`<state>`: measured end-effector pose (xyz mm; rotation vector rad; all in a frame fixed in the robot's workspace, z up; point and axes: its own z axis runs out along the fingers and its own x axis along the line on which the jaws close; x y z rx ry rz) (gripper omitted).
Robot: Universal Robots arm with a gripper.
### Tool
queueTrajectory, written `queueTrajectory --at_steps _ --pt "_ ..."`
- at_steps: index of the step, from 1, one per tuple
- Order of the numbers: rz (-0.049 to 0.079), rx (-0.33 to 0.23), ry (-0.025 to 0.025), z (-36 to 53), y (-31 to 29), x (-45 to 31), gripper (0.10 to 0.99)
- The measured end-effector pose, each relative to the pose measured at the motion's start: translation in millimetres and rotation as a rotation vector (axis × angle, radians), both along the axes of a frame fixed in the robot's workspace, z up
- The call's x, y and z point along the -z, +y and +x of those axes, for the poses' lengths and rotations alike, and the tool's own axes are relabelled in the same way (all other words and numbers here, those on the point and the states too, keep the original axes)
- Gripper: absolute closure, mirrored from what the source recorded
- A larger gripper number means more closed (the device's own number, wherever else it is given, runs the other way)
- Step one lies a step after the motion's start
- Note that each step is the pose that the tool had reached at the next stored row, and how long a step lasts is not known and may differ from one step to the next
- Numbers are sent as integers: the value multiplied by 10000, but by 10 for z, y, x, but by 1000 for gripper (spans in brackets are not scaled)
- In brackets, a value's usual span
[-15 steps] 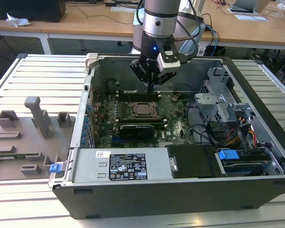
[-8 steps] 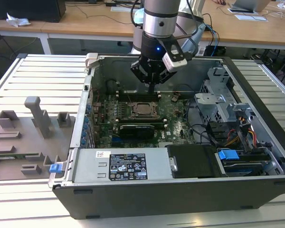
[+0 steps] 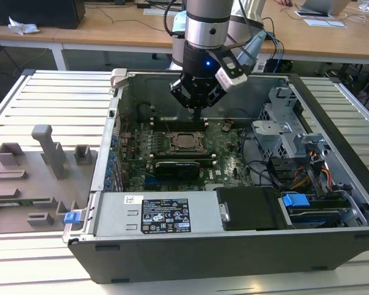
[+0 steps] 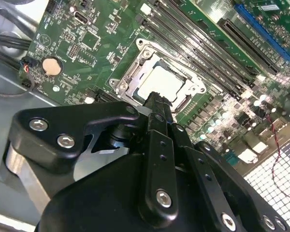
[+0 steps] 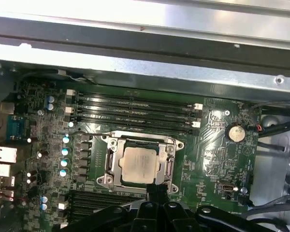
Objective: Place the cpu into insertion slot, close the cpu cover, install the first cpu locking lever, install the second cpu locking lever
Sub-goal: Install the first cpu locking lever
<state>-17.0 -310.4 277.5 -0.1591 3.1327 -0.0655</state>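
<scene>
The cpu (image 5: 139, 164), a silvery-beige square, lies flat in the insertion slot (image 3: 184, 141) in the middle of the green motherboard. The cpu cover (image 5: 113, 162), a silver-grey frame, lies down around it with the chip showing through its opening. In the second wrist view the cpu (image 4: 160, 82) and the cpu cover (image 4: 129, 77) sit just past my fingertips. My gripper (image 3: 197, 114) hangs a little above the board at the slot's far edge in the exterior view. Its black fingers (image 4: 157, 104) are shut together with nothing between them. A thin wire lever (image 5: 89, 132) runs along one side of the socket.
Memory slots (image 5: 135, 113) run beside the socket, and a black card (image 3: 179, 166) lies on its near side in the exterior view. The case walls (image 3: 114, 132), a drive cage (image 3: 283, 132) with cables and a power supply (image 3: 154, 213) box in the board. A grey fixture tray (image 3: 34, 175) lies outside the case.
</scene>
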Motion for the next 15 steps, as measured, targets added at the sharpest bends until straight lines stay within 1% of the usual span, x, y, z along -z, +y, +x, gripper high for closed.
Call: queueTrajectory --at_steps 2,4,9,12,15 --pt "1 1 0 -7 0 0 980" --pt "0 -3 0 -64 0 0 980" --pt "0 -3 -9 -273 0 6 980" --pt "0 -3 -19 -436 0 12 980" --pt "0 -3 -24 -543 0 16 980"
